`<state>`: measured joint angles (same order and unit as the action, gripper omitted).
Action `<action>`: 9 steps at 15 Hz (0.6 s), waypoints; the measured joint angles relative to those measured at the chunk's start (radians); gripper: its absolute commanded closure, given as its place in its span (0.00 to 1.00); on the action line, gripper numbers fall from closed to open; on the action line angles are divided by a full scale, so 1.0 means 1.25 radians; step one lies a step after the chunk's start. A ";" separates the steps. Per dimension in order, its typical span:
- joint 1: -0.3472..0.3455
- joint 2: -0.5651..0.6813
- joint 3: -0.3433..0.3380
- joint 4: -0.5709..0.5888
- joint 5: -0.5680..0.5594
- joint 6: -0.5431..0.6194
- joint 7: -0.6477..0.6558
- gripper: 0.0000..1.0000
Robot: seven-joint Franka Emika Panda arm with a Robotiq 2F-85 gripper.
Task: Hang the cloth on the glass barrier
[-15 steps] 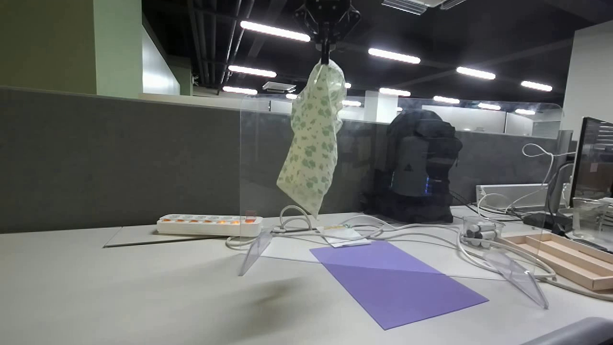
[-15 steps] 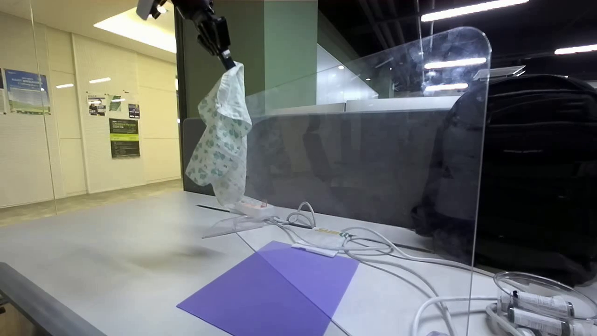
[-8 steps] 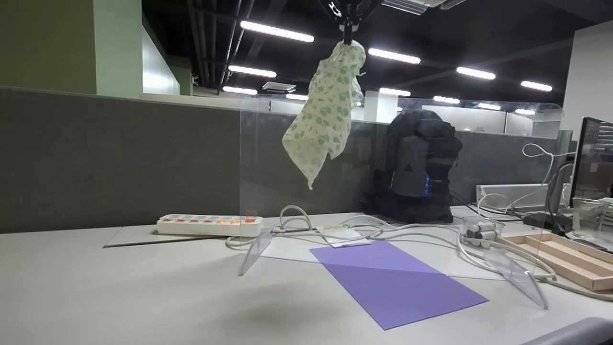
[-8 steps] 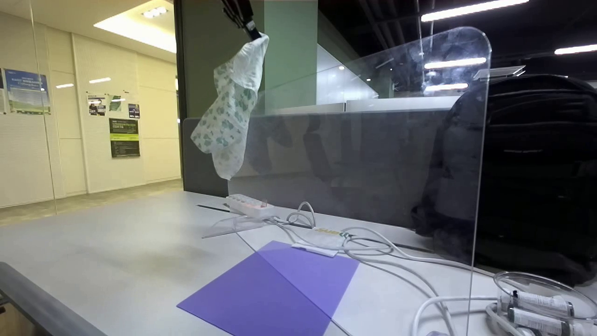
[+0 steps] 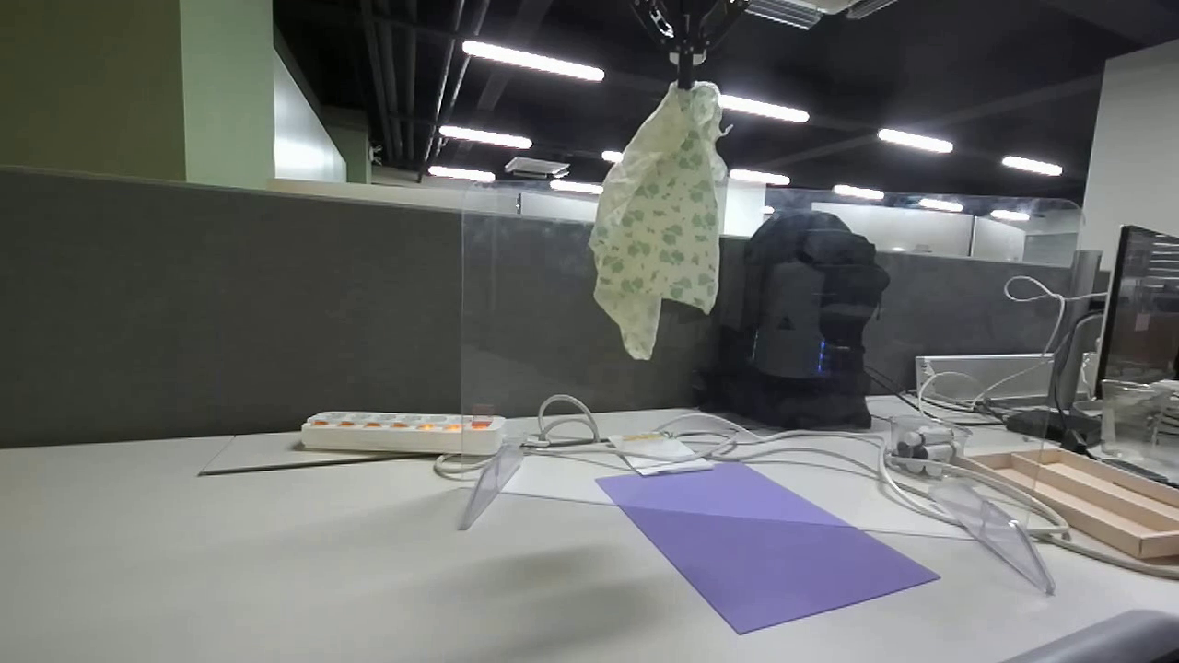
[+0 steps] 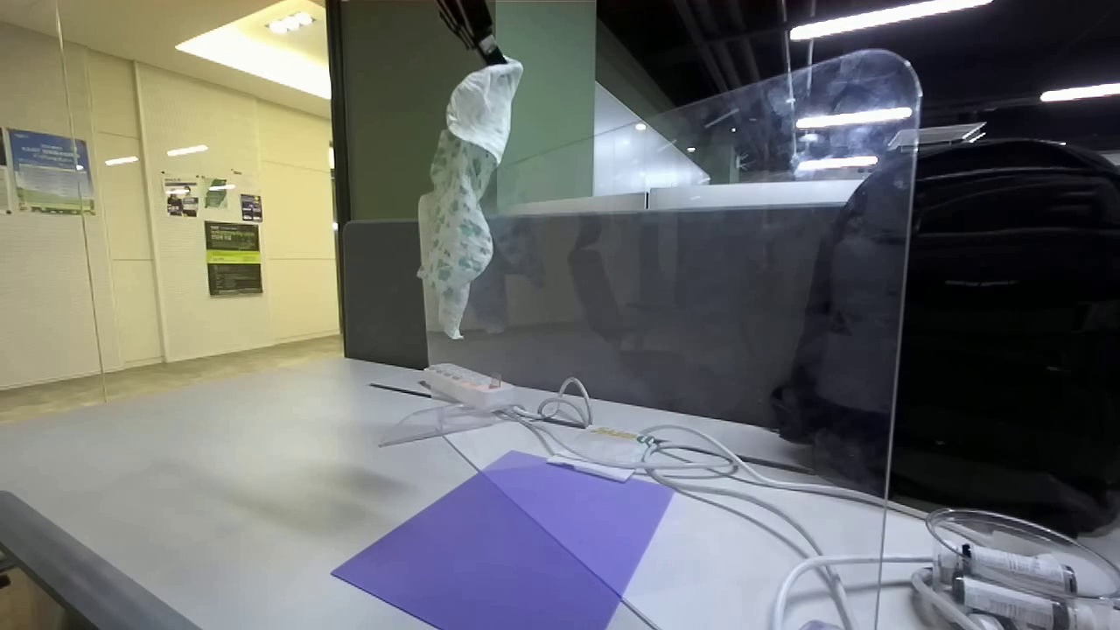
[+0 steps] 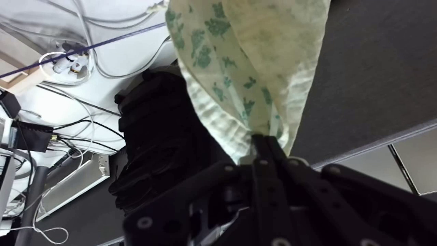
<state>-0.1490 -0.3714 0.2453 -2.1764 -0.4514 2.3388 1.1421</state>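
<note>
Wrist view shows my pincer [image 7: 264, 139] squeezed together on one end of the green-patterned cloth [image 7: 245, 68], which hangs from it above the white tabletop [image 5: 276, 552]; whether it touches the clear barrier [image 6: 682, 332] I cannot tell. That barrier stands across a purple sheet [image 5: 774, 562], with a backpack [image 6: 1015, 332] beyond. I point downward from the top of both exterior views.

Table [image 5: 276, 571]: purple sheet [image 5: 774, 562] lying flat, clear barrier [image 6: 700, 289] standing across it, power strip [image 5: 401, 436], loosely looped white cables [image 6: 862, 560], backpack [image 6: 1006, 350] upright at back, wooden tray [image 5: 1105, 497], clear tub [image 6: 1006, 532] near it. White paper packet [image 6: 612, 446], probably, at sheet's edge.
</note>
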 measured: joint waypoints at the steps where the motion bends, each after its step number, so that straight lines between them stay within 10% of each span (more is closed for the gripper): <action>1: 0.000 0.007 0.000 0.000 -0.002 0.000 0.002 0.99; 9: -0.021 0.129 -0.030 0.030 -0.075 0.016 0.075 0.99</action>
<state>-0.1754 -0.2107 0.2073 -2.1383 -0.5447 2.3583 1.2354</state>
